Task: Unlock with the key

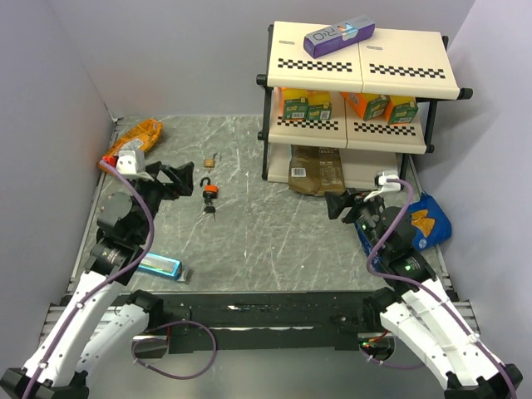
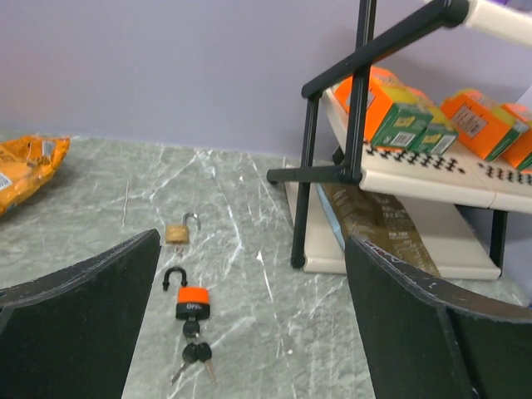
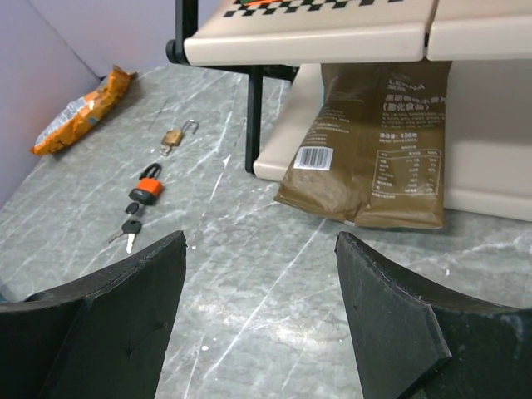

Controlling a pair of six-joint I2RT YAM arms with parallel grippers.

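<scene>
Left wrist view shows the key (image 2: 197,354) on the tabletop (image 2: 274,332) just below the orange padlock (image 2: 192,301), one head seemingly at its keyway; left claw (image 2: 252,241) gapes wide, empty; right claw (image 3: 260,237) likewise, well apart; advise descending low and pinching a black head squarely, since the blades are thin.

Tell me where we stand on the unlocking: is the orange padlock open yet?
Looks mostly done: the orange padlock lies with its black shackle apparently sprung up on one side, and the key sits at its base, seemingly in the keyhole. In hand: nothing; the left gripper and right gripper are open, clear of it. Left: at most confirming the release.
</scene>
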